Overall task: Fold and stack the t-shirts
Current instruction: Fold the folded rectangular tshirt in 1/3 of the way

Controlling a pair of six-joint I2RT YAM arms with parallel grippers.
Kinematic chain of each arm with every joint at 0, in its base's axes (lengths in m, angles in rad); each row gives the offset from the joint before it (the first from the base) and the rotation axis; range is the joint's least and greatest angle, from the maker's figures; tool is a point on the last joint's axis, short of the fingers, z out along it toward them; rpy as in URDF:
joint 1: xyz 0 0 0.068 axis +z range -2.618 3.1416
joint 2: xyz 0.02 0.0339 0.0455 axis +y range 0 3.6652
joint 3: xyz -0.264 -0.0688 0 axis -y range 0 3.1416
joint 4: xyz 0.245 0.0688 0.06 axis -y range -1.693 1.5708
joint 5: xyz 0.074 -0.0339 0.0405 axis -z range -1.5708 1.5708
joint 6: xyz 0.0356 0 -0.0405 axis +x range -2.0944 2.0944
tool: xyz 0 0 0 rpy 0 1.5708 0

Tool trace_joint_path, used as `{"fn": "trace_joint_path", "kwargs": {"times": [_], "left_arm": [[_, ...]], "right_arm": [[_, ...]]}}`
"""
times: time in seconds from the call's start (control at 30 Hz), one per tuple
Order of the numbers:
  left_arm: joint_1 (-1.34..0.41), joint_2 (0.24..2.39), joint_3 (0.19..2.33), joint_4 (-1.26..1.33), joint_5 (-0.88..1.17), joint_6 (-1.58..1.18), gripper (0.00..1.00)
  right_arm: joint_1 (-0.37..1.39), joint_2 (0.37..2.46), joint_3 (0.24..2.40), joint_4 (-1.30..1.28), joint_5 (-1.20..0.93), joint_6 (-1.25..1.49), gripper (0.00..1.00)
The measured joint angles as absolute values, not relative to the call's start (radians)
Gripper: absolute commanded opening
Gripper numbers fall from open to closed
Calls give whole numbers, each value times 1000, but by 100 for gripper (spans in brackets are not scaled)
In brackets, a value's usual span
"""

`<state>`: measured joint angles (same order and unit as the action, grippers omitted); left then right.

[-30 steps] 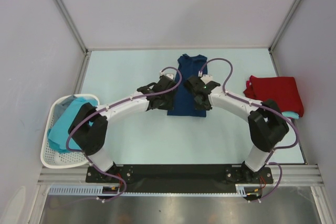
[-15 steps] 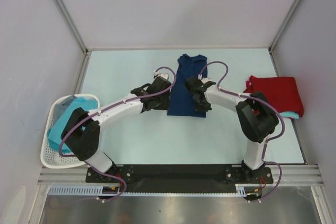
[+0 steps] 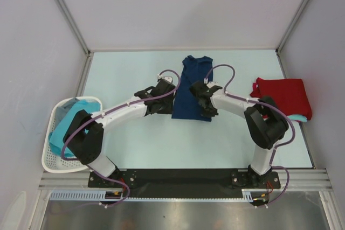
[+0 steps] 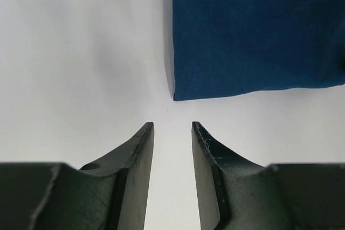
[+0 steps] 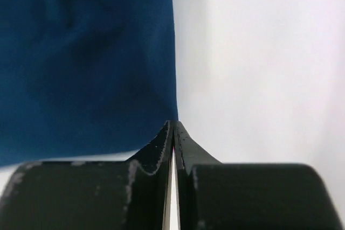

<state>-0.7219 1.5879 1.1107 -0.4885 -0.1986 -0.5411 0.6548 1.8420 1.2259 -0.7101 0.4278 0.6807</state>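
Observation:
A navy t-shirt [image 3: 190, 85] lies folded into a long narrow strip in the middle of the table. My left gripper [image 3: 166, 106] is just off its near left corner. In the left wrist view that gripper [image 4: 172, 125] stands open over bare table, a little short of the navy t-shirt's [image 4: 253, 30] corner. My right gripper [image 5: 173, 123] is shut, its tips pinched on the right edge of the navy t-shirt [image 5: 86, 63] by the near right corner. A folded red t-shirt [image 3: 283, 95] lies at the right on a turquoise t-shirt [image 3: 299, 117].
A white perforated basket [image 3: 52, 160] at the near left holds turquoise t-shirts [image 3: 69, 126]. Frame posts and grey walls close in the table on three sides. The arms' bases sit on a black rail [image 3: 183, 178] at the near edge.
My right gripper has closed at the navy shirt's near right corner and its elbow has swung inward. The left gripper slid slightly left, still open.

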Motion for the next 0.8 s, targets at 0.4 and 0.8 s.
{"fn": "trace_joint_path", "kwargs": {"times": [0.4, 0.8], "left_arm": [[-721, 1602, 1111, -485, -170, -542, 38], [-721, 1610, 1111, -480, -158, -542, 39]], "right_arm": [[696, 1604, 1378, -779, 537, 669, 12], [719, 1691, 1240, -755, 454, 682, 0]]}}
